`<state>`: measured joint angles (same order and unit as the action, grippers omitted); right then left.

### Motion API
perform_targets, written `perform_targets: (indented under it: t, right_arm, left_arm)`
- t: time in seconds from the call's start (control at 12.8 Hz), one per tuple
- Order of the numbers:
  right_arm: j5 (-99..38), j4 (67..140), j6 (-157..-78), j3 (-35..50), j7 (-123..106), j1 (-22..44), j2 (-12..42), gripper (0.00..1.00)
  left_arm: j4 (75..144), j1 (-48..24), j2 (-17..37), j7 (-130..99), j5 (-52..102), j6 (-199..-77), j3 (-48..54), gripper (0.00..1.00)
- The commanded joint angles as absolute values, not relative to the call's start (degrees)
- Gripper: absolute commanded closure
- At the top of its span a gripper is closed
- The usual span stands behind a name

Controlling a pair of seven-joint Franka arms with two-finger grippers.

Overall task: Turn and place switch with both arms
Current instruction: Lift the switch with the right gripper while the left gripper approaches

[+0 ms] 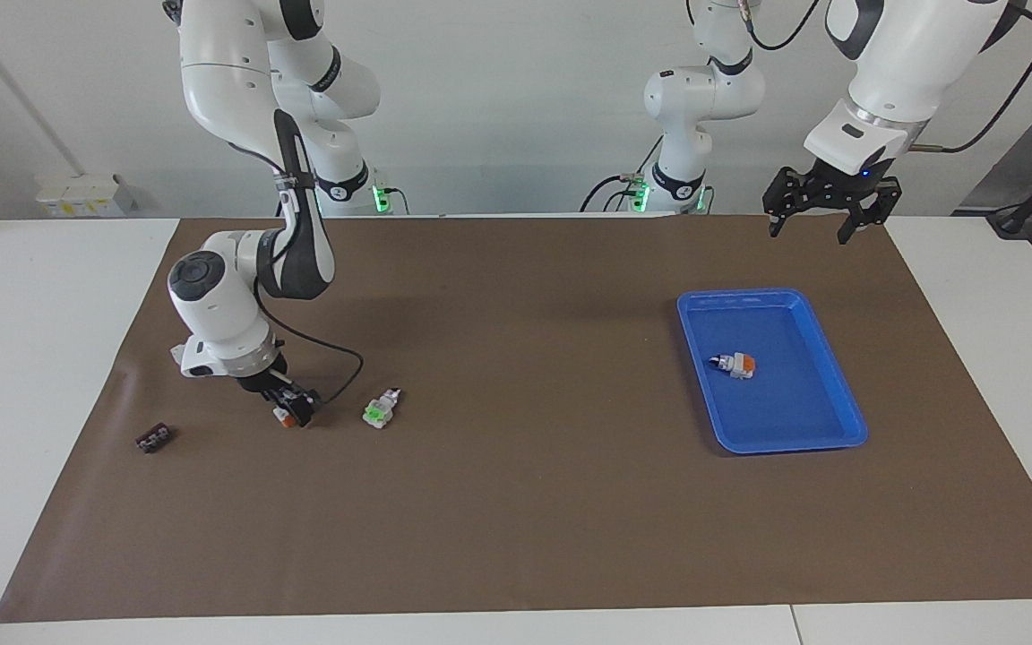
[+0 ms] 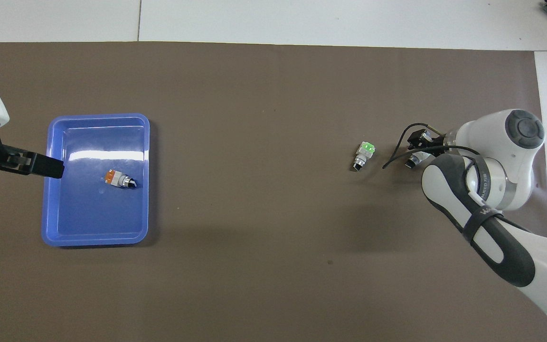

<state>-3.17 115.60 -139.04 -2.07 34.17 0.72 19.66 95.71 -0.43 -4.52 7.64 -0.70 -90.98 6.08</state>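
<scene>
A small flat black block (image 1: 155,438) lies on the brown mat (image 1: 516,520) at nine o'clock of the right gripper (image 1: 290,410), which is down at the mat around an orange-faced white switch (image 1: 283,416), though I cannot tell whether its fingers clamp it; a green-faced white switch (image 1: 379,408) lies just beside at three o'clock. Toward the left arm's end, a blue plastic tray (image 1: 838,421) holds another orange-faced switch (image 1: 735,363). The waiting left gripper (image 1: 821,224), fingers apart, hangs at the tray's one o'clock.

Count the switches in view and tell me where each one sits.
3. One switch lies in the blue tray; a green-faced switch lies on the mat; an orange-faced switch is at the right gripper. None seems fully hidden.
</scene>
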Motion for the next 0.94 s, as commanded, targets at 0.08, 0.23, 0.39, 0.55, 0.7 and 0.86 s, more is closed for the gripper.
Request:
perform_targets:
  t: [0.08, 0.23, 0.39, 0.55, 0.7, 0.86]
  right_arm:
    - [-3.69, 115.93, -139.75, -1.49, 33.93, 0.26, 19.51, 1.0]
    - [-7.87, 114.45, -137.57, -1.23, 34.01, 0.0, 19.42, 1.0]
    - [-17.89, 108.05, -128.02, -1.23, 34.62, 0.79, 18.9, 1.0]
    - [-23.0, 103.2, -119.13, -0.79, 39.25, 1.75, 18.11, 1.0]
    - [-28.01, 102.83, -114.45, 0.86, 45.84, 2.02, 14.78, 1.0]
    - [-31.89, 100.39, -109.88, 3.67, 56.63, 2.11, 12.58, 1.0]
  left_arm:
    - [98.35, -0.79, -6.77, 7.65, -1.41, -92.2, 5.89, 0.0]
    - [99.23, -0.88, -7.21, 7.56, -1.41, -92.55, 5.89, 0.0]
    - [99.75, -0.62, -7.38, 7.65, -1.32, -92.9, 5.89, 0.0]
    - [100.46, -0.79, -7.73, 7.3, -1.14, -93.6, 5.89, 0.0]
    - [100.72, -0.88, -7.73, 7.12, 0.69, -93.6, 5.89, 0.0]
    - [101.86, -0.35, -8.35, 6.94, 6.3, -93.52, 5.8, 0.01]
